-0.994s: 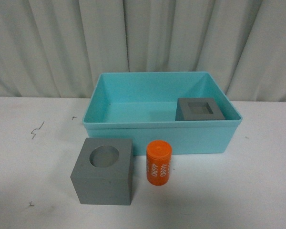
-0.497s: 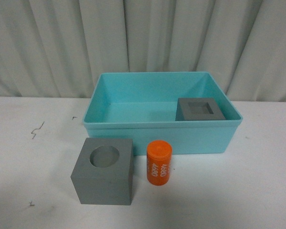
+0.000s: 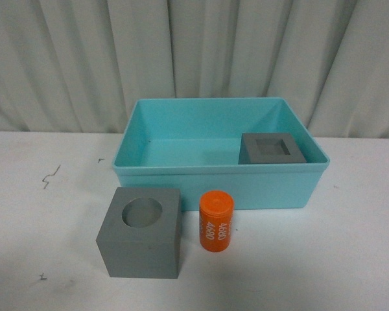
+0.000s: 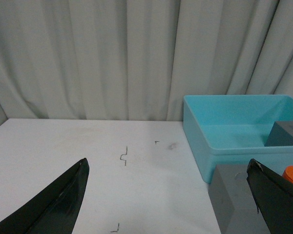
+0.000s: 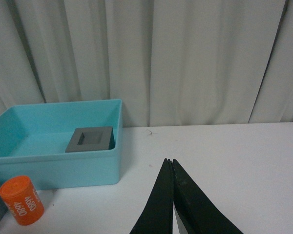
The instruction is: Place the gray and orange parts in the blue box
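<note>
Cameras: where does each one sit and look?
Front view: on the robot's body, facing the blue box, round-hole cube and orange cylinder; no arm shows.
Left wrist view: on the left arm, facing table and curtain; left tool open.
Right wrist view: on the right arm, facing the box; right tool shut.
All three share the blue box.
</note>
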